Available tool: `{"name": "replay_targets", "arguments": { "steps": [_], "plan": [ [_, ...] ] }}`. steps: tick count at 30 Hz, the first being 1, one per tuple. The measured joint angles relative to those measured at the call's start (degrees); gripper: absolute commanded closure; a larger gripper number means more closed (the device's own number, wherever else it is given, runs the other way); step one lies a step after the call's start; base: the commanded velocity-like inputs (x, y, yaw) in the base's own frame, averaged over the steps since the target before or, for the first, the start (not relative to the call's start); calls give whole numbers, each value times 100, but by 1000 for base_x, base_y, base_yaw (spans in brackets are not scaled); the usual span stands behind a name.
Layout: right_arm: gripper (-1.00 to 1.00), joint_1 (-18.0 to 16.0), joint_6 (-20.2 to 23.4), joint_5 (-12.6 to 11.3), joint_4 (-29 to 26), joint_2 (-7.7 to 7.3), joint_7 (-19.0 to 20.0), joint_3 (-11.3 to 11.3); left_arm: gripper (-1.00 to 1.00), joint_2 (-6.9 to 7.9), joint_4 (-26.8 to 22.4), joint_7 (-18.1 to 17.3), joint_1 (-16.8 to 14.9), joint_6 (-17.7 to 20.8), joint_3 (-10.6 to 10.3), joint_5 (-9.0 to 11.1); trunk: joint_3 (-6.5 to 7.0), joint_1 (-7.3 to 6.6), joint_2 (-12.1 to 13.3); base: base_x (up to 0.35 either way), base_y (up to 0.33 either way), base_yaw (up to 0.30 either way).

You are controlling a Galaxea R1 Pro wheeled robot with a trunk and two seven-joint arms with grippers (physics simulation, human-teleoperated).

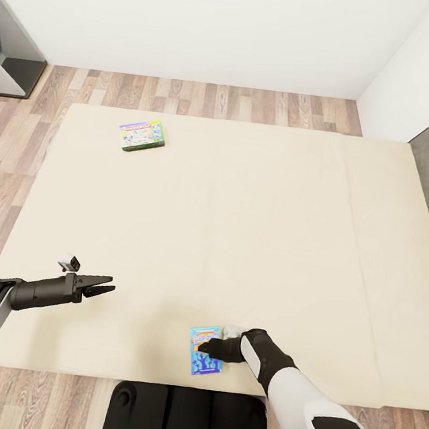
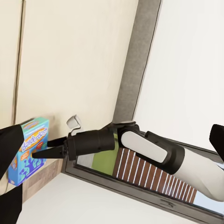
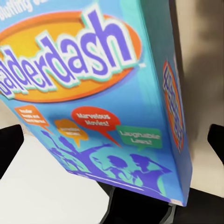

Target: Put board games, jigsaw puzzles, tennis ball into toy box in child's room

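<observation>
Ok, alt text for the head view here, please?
The right claw reaches onto a blue board game lying at the near edge of a cream bed. The left claw hovers over the mattress, and a green-bordered board game lies at the far corner.

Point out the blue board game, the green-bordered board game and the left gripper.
blue board game (image 1: pixel 205 359), head view, lid face.
green-bordered board game (image 1: pixel 141 135), head view, centre of lid.
left gripper (image 1: pixel 104 287), head view, between the fingertips.

2 board games on 1 bed (image 1: pixel 291 252): blue one (image 1: pixel 205 351) at the near edge, green-bordered one (image 1: pixel 141 135) at the far side. 2 robot arms, 1 gripper each: left gripper (image 1: pixel 105 287), right gripper (image 1: pixel 205 346).
</observation>
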Motion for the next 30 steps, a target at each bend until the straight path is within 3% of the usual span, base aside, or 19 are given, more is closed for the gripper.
{"name": "replay_targets", "arguments": {
  "steps": [19,21,30],
  "plan": [
    [-100,1,50,16,2,0,-7,4,-100,0,-1,0,0,3,0,-1,0,1,1,0,22,0],
    [-100,5,-48,-134,6,3,26,-29,-100,-1,3,0,-2,-1,-1,-1,-1,1,2,0,23,0],
    [-100,3,-133,-161,4,4,42,-35,-100,-1,2,-1,-2,2,-2,-1,-1,2,2,0,3,0]
  ]
}}
